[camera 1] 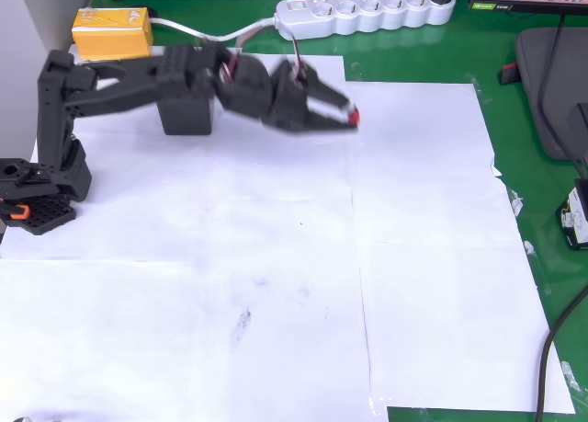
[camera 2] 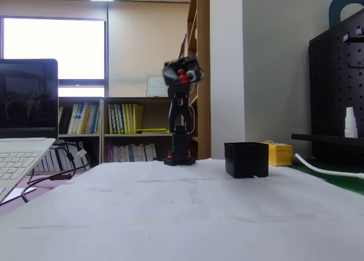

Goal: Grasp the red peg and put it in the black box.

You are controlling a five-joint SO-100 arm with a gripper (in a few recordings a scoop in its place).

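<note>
In the overhead view, the white paper sheets [camera 1: 276, 284] lie bare across the near and right areas, offering unobstructed passage. At the far left, the black box [camera 1: 186, 112] stands partly under the raised arm, with the yellow box [camera 1: 112, 31] just beyond it and the power strip [camera 1: 367, 10] along the far edge. The fixed view shows the gripper [camera 2: 182, 73] raised high, well above the black box [camera 2: 245, 159] walls.

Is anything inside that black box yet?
The black box shows its walls in the fixed view; overhead, the arm covers its opening, so the inside is hidden. The red peg sits between the gripper fingertips, held high.
</note>
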